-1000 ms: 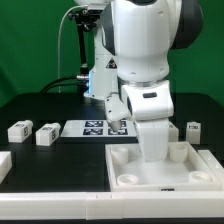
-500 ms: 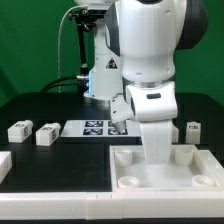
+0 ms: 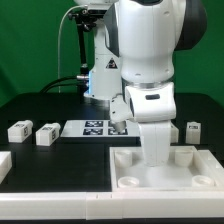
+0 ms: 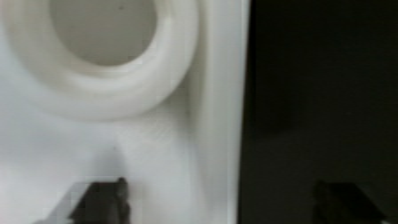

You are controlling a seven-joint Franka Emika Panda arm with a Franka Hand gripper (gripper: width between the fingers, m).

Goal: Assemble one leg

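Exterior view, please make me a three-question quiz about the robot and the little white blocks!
1. How many small white stubby plastic legs stand to the exterior view's left of the thin flat white marker board?
2. True or false: in the wrist view, the gripper is shut on a leg.
3. The white robot arm reaches down at: A) the large white square tray-like tabletop, B) the marker board, C) a leg.
Key: 1 two; 2 false, its fingers are wide apart; 3 A.
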